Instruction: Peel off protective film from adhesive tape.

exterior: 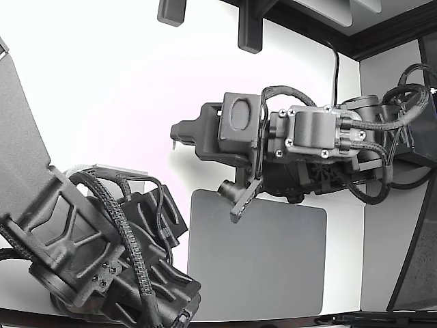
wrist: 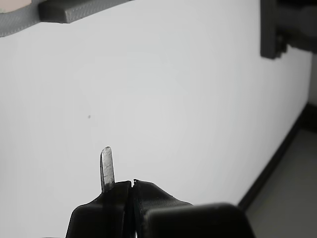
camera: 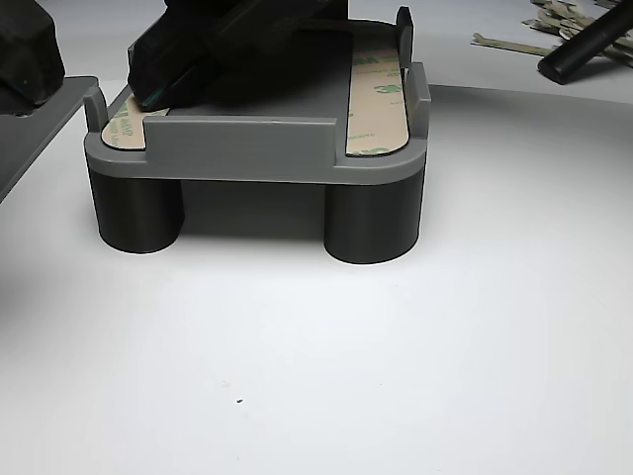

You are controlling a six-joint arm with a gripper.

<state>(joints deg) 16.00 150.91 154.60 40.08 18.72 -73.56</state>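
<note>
White tabletop (camera: pixel 396 346); hand (wrist: pixel 130 184) closed, empty, apart from tape strips (camera: pixel 381 94) on gray fixture (camera: pixel 247 148).

Arm (exterior: pixel 300 147): dark grey printed plastic w/ silver screws. Braided black cables loop round it. 2nd arm (exterior: pixel 95 253) ribbed, same grey.

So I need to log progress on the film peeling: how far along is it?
Done: used strips lie piled behind the fixture. In hand: nothing shows between the gripper's closed tweezer tips, up over bare table. Left: the tape strip in the fixture's slot seems to keep its printed liner; the other strip is mostly hidden.
</note>
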